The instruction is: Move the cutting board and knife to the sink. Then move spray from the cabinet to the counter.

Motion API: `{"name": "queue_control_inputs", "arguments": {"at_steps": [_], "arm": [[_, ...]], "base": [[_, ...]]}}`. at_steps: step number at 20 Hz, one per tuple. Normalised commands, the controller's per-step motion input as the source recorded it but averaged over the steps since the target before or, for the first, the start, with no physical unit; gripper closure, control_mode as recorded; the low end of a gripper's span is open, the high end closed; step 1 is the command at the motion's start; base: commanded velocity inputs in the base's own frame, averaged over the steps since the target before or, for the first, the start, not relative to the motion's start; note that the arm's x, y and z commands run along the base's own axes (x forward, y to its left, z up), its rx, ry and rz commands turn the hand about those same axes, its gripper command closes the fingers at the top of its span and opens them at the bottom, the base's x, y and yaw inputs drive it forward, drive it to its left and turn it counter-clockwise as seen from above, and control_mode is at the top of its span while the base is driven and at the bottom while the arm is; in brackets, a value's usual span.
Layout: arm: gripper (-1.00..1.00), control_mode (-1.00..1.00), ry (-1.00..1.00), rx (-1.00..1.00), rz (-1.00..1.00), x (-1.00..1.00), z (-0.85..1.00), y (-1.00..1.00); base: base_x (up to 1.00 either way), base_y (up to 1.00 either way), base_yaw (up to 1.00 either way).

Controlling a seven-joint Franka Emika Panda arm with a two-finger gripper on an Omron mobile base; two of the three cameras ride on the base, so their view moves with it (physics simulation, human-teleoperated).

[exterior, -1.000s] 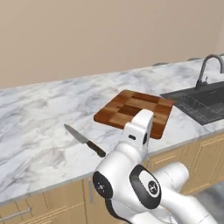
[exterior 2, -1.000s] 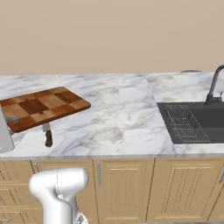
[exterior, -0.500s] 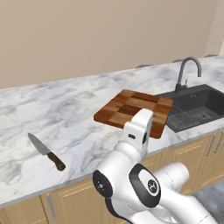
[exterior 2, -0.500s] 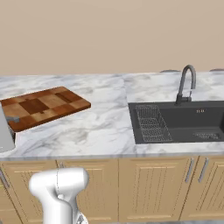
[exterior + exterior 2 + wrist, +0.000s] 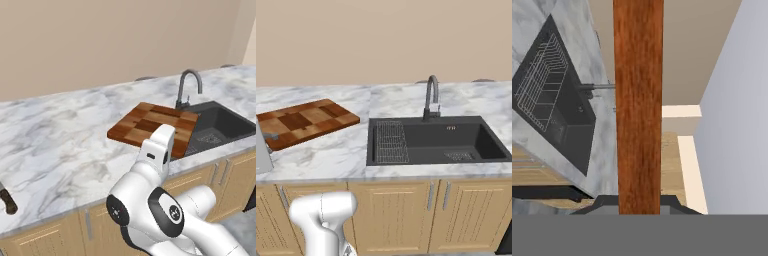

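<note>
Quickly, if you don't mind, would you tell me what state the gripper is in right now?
Gripper: shut on the cutting board, gripped at its edge.

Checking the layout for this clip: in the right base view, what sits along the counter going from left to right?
Cutting board → wire rack section of the sink → faucet → open basin with its drain.
</note>
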Motion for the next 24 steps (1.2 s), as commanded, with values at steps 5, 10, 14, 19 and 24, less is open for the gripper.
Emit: {"name": "queue_control_inputs", "arguments": {"at_steps": [5,10,14,19,24], "arm": [[1.0,1.0,0.0,0.0,0.0,0.0,0.0,0.0],[1.0,1.0,0.0,0.0,0.0,0.0,0.0,0.0],[1.0,1.0,0.0,0.0,0.0,0.0,0.0,0.0],[1.0,1.0,0.0,0.0,0.0,0.0,0.0,0.0],[1.0,1.0,0.0,0.0,0.0,0.0,0.0,0.0]], "base": [[0.34,-0.69,0.0],[0.35,-0.69,0.0],[0.39,-0.67,0.0],[0.41,-0.66,0.0],[0.55,-0.57,0.03]]}}
